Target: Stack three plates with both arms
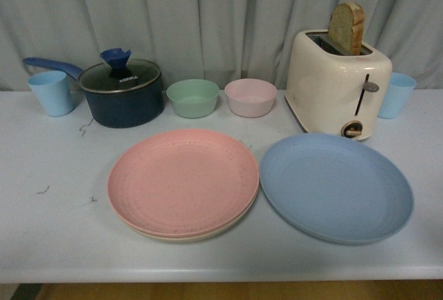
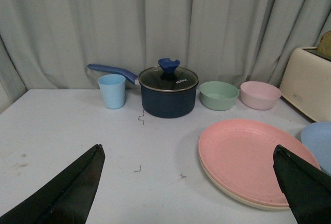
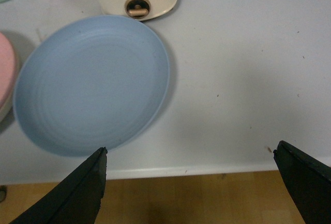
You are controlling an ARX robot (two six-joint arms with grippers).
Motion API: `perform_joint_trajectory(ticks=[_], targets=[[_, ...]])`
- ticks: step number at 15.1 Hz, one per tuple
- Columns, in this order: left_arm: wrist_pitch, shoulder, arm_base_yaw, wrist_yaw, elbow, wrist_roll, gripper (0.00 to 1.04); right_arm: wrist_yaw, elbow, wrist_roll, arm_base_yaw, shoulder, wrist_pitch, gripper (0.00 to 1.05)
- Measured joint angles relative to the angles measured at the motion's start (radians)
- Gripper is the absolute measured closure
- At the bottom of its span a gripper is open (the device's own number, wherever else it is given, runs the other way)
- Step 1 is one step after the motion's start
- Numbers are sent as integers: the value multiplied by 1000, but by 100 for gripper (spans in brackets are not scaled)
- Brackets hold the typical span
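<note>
Plainly, two of the three plates are already together: the pink plate [image 1: 183,181] sits on the beige plate [image 1: 174,237], of which only a thin crescent of rim shows. This pair lies on the table [image 1: 55,231] in front of the toaster [image 1: 339,82] and off to its left. The blue plate [image 1: 336,186] lies alone, flat, directly in front of the toaster and near it. It is closer to the toaster than the pair is, and whether its rim touches the pink one I cannot tell.

The left gripper [image 2: 187,148] has its fingers spread wide and holds nothing. The right gripper [image 3: 191,147] is likewise spread wide and empty, and it hangs out beyond the side of the blue plate that faces away from the toaster.

The blue plate looks light and stiff, probably a matte plastic or fibre ware, so it should neither bend nor shatter easily. Its finish seems dull rather than glossy, which ought to help the pads hold. The difficulty is its shape: it is broad and shallow, with a low sloping rim close to the tabletop. The rim is the only place to take it, best on the arc farthest from the toaster, with one finger slipped under the lip and one pressing from above. Being light, it may skate toward the toaster if nudged, and held at one edge it will likely sag.
</note>
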Motion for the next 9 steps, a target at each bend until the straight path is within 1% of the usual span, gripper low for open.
perform_joint_trajectory(ticks=[2,4,7,8,9], targets=[[0,0,0,0,0,0,7,26,138,-15,10,276,68,6],[0,0,0,0,0,0,7,56,239,-18,30,467,95,6],[0,0,0,0,0,0,7,111,336,-26,71,678,127,6],[0,0,0,0,0,0,7,114,366,-18,82,719,127,6],[0,0,0,0,0,0,7,140,400,-11,93,760,128,6]])
